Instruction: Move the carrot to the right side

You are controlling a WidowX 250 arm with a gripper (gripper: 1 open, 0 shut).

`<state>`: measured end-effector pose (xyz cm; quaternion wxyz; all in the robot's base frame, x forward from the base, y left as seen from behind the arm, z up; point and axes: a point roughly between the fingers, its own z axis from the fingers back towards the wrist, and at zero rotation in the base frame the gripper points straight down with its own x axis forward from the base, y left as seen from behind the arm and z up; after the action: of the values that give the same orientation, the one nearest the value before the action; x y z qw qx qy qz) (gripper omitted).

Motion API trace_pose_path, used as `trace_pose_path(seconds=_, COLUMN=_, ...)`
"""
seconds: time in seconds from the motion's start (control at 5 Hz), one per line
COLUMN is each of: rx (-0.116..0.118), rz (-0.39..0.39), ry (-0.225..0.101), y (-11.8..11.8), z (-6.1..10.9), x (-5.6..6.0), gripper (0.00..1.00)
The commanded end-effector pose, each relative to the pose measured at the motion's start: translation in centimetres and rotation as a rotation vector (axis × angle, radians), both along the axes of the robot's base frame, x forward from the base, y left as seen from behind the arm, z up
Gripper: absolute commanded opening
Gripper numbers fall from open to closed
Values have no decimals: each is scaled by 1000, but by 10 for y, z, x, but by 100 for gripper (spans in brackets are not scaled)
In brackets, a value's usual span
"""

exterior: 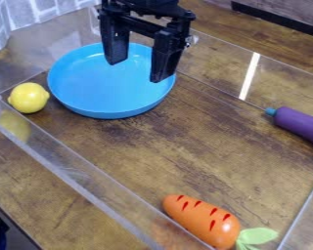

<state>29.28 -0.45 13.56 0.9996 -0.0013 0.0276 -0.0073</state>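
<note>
Plump grooved orange carrot (202, 220)

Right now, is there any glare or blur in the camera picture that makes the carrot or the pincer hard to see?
In the camera view, a bright streak of glare lies on the wooden table, away from the carrot; the carrot is sharp enough to show its dark grooves; the open pincer is dark but clearly outlined above the blue bowl.

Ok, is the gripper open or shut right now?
Open. The gripper hangs over the blue bowl, its two black fingers apart, nothing between them.
</note>
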Motion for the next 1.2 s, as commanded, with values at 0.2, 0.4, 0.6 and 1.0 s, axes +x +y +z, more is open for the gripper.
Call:
trace_pose_path(seconds=0.2, rx=5, rz=15, ry=2, y=-8, z=2, x=-1, gripper=100)
trace_pose_path(seconds=0.4, rx=19, rz=4, ry=-11, y=-7, z=14, x=-6, gripper=100)
trace_pose_path(seconds=0.6, rx=30, rz=-17, ry=-32, y=-3, z=13, x=-7, gripper=100)
trace_pose_path(seconds=1.0, rx=27, rz=-62, ry=-70, y=2, z=17, x=-2, gripper=100)
